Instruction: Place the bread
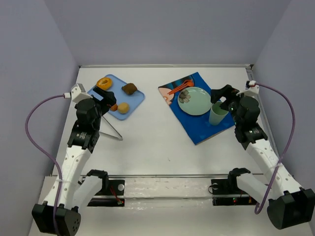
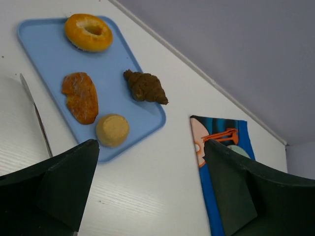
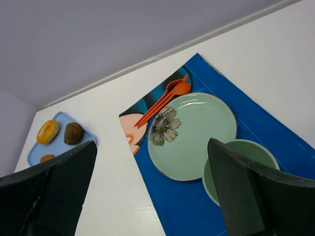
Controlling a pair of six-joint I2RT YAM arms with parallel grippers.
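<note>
Left end effector (image 2: 150, 147) wide open, empty, above blue tray (image 2: 49, 54).

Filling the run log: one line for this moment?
left gripper open by tray | right gripper open by cup | breads on tray | plate bare

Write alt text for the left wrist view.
A blue tray holds four baked items: a ring doughnut, a dark croissant, a flat orange pastry and a round bun. The left gripper, open and empty, frames the foreground.
</note>
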